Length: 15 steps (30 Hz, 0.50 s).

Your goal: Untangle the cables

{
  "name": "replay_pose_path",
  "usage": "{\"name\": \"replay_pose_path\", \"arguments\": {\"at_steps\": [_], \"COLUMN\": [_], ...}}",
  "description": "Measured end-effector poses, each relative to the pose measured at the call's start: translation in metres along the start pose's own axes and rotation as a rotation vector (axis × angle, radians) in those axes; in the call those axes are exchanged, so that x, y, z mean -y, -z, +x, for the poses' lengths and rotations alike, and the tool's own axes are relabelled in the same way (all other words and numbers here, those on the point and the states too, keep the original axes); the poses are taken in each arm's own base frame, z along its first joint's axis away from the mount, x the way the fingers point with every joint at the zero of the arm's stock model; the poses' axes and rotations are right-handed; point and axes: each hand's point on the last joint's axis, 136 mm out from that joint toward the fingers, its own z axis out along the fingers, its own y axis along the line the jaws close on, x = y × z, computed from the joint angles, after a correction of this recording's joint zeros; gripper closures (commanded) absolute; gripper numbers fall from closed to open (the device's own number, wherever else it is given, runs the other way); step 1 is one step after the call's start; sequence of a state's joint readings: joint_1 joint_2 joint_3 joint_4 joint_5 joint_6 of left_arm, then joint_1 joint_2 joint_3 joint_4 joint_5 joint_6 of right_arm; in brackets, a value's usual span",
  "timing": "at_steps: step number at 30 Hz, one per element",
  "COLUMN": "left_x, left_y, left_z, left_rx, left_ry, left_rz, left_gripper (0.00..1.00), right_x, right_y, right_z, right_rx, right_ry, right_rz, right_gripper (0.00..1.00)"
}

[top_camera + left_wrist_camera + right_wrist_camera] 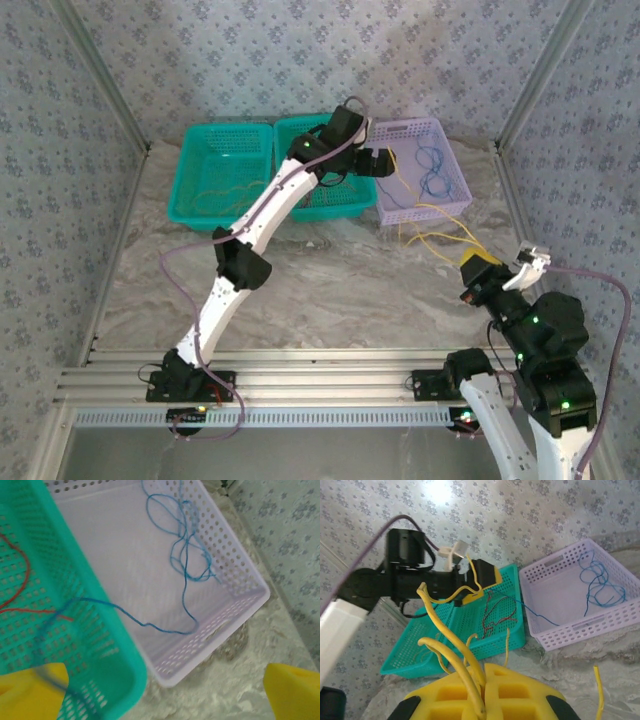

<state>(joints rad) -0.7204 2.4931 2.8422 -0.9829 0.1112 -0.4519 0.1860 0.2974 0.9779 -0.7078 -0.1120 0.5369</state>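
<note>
**Left hand.** The left hand (160, 694) is fully open. Its two yellow fingertips (31, 692) stand at opposite lower corners of the left wrist view, with nothing between them. In the top view the left arm reaches across the counter (330, 290), and the hand hangs over the junction of the middle teal basket (340, 205) and the lilac basket (405, 127).

**Right hand.** The right hand (485, 680) is closed on the yellow cables (447, 640). Several strands rise in loops from between its fingers. In the top view this hand is raised in front of the right arm, just short of the lilac basket.

**Cable locations.**
- Blue cable (183, 585): most of it lies in loose loops on the floor of the lilac basket. One strand runs out over the rim of the middle teal basket and trails down toward the left fingertip. Whether it touches the fingertip cannot be determined, because the near end is blurred.
- Red cable (26, 572): it lies inside the middle teal basket, in a loose tangle in the right wrist view.
- Yellow cables: in the top view they run from the right hand toward the lilac basket, one strand reaching over it toward the left hand.

**Baskets.** Three baskets stand side by side at the far edge of the counter. The left teal basket (195, 170) touches the middle teal basket, which in turn touches the lilac basket.
</note>
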Motion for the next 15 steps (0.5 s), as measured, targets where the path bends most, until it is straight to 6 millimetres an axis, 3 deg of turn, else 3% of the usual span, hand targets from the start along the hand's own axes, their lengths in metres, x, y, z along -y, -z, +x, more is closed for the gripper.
{"name": "replay_pose_path", "arguments": {"at_steps": [6,10,12,15], "left_x": [-0.02,-0.035,-0.042,-0.047], "left_y": [0.013,0.021,0.034,0.072], "left_z": [0.017,0.025,0.023,0.014], "left_rx": [-0.078,-0.11,-0.102,-0.063], "left_ry": [-0.022,-0.016,-0.018,-0.018], "left_rz": [-0.087,-0.16,-0.204,-0.252], "left_gripper": [0.0,0.0,0.0,0.0], "right_x": [0.0,-0.003,-0.002,-0.004], "right_y": [-0.004,-0.019,-0.031,-0.049], "right_z": [0.001,0.008,0.015,0.026], "right_rx": [-0.014,-0.082,-0.135,-0.219], "right_ry": [-0.027,-0.042,-0.056,-0.071], "right_rz": [0.001,-0.009,-0.008,-0.016], "right_gripper": [1.0,1.0,1.0,1.0]}}
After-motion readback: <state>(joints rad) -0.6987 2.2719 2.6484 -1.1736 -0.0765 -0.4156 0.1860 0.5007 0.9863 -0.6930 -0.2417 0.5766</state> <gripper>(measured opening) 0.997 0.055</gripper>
